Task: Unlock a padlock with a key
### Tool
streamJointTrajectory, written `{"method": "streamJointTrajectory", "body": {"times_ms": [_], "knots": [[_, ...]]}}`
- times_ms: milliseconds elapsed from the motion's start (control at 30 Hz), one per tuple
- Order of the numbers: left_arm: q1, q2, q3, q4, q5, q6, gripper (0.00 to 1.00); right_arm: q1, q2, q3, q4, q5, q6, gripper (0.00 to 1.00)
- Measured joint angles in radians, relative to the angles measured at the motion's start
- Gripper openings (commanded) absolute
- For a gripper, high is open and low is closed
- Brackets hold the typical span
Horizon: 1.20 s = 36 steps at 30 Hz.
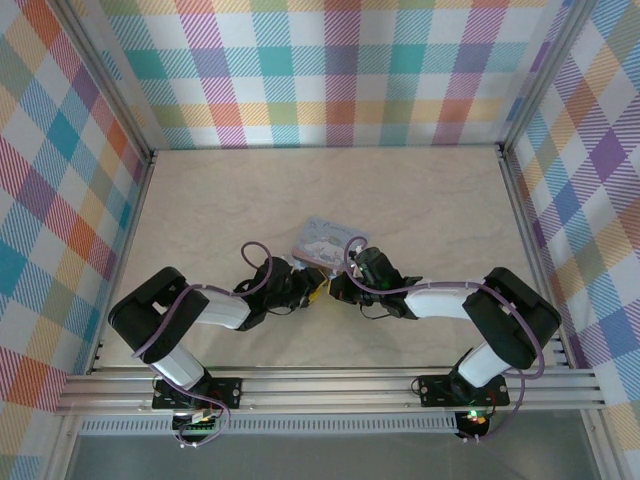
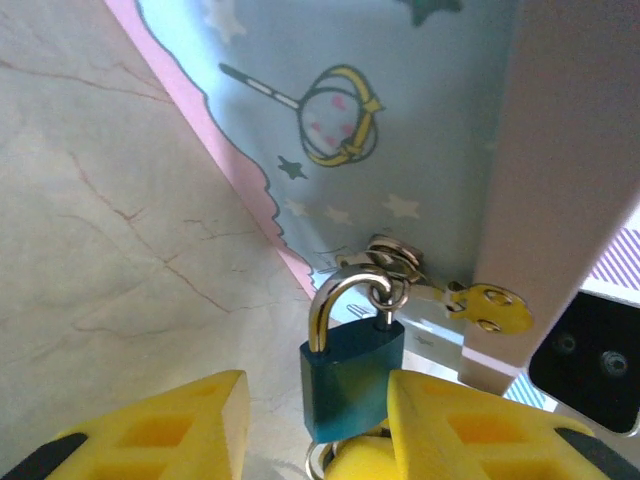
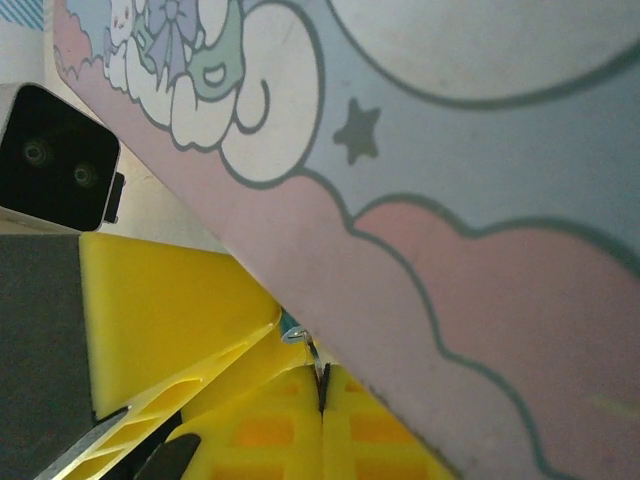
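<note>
Honestly, right gripper [image 3: 322, 412] is clamped on the key [image 3: 319, 378], a mostly hidden dark sliver, while left gripper [image 2: 318, 380] sits open around the padlock [image 2: 352, 385], its bottom in frame.

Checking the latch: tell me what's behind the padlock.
Behind the padlock stands the tin box, with its metal hasp threaded by the shackle. The padlock body covers the box's lower edge there.

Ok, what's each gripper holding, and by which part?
Right gripper pinches the key edge-on between its fingertips; which end, cannot tell. Left gripper clamps nothing: its fingers straddle the padlock body, gap on one side.
</note>
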Motion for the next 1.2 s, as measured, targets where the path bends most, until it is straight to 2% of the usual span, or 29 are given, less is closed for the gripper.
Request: {"method": "streamJointTrajectory", "body": {"times_ms": [200,500,767,1033,1200], "knots": [[-0.001,0.013,0.005,0.02,-0.029,-0.009,0.4,0.0,0.0,0.0,0.003,-0.004,0.03,0.02],[-0.002,0.036,0.021,0.042,-0.051,-0.018,0.33,0.001,-0.002,0.0,0.023,-0.013,0.092,0.03],[-0.002,0.041,0.024,0.052,-0.055,-0.028,0.16,0.001,-0.004,-0.006,0.043,-0.018,0.137,0.07],[-0.013,0.041,0.026,0.061,-0.062,-0.036,0.06,0.003,-0.092,-0.016,-0.002,0.011,0.105,0.33],[-0.013,0.039,0.027,0.057,-0.062,-0.035,0.04,-0.003,-0.185,-0.025,-0.075,0.072,0.045,0.44]]}}
